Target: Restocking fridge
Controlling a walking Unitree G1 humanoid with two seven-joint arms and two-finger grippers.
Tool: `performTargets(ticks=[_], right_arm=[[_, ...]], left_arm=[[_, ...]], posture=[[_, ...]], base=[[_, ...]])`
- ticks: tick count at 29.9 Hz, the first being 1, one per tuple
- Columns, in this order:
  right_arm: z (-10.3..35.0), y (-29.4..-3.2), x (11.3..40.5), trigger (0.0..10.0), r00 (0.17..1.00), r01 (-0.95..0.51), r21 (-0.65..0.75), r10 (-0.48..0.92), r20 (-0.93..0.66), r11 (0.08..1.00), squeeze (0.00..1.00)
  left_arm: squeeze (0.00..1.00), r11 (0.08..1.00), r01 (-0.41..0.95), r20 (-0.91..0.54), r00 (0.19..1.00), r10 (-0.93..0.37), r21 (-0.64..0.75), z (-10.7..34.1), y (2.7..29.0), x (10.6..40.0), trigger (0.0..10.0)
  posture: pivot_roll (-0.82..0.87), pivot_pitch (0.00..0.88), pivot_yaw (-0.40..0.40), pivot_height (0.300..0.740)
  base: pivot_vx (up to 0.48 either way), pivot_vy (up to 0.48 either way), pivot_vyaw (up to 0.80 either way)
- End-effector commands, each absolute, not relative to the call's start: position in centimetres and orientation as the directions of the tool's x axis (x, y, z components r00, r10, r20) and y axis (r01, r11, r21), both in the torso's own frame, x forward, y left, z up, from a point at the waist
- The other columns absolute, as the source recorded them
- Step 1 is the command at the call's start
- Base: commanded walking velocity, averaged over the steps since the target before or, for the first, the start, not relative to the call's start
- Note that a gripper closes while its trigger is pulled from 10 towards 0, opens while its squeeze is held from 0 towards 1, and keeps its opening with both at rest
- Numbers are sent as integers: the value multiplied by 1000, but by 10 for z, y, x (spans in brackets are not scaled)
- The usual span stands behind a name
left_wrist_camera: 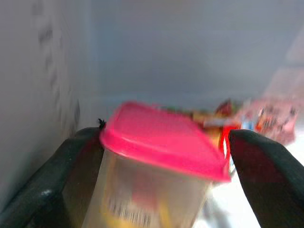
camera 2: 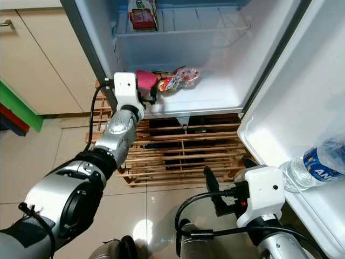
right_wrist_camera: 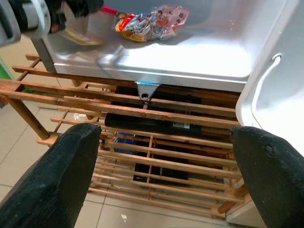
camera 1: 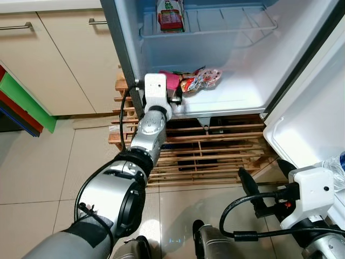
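A pink-lidded tub (left_wrist_camera: pixel 156 180) is being gripped between the fingers (left_wrist_camera: pixel 42 190) of the left gripper (camera 1: pixel 173 93), which is being held just inside the open fridge (camera 1: pixel 242 100), at the front left of its floor. A snack packet (camera 1: pixel 200 80) is lying deeper in the fridge, beside the tub. The right gripper (right_wrist_camera: pixel 166 180) is being kept wide open, low before the fridge, in front of a wooden rack (right_wrist_camera: pixel 156 156). A bottle (camera 2: pixel 312 162) is resting in the fridge door.

Tub (camera 1: pixel 172 81) in left gripper inside fridge, snack packets (camera 1: pixel 200 80) to its right, carton (camera 1: pixel 170 15) on shelf above
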State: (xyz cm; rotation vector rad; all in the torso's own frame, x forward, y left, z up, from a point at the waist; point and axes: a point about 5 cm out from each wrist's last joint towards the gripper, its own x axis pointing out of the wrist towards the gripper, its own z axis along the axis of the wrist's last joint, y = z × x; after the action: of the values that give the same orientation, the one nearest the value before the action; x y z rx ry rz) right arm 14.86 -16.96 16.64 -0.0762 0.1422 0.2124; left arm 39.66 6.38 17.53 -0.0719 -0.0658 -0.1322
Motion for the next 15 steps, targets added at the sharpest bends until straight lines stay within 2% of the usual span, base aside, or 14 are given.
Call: performTargets(ticks=[1,6,15], right_arm=[[163,-169,149,10000,964,-222,-57,210,-164,973,0],[162,-169,156,10000,965,-223,-59,212,-152,973,0],[159,-166,170,10000,967,-234,-62,226,-122,970,0]], left_arm=[[1000,992,118,119,987,-112,-48,186,65,399,10000],[1000,988,147,210,968,-136,-39,207,59,400,10000],[1000,968,239,281,937,-208,-79,208,49,390,10000]], posture=[[-383,210,52,740],[-363,184,62,740],[-315,134,73,740]], base=[[0,0,0],[0,0,0],[0,0,0]])
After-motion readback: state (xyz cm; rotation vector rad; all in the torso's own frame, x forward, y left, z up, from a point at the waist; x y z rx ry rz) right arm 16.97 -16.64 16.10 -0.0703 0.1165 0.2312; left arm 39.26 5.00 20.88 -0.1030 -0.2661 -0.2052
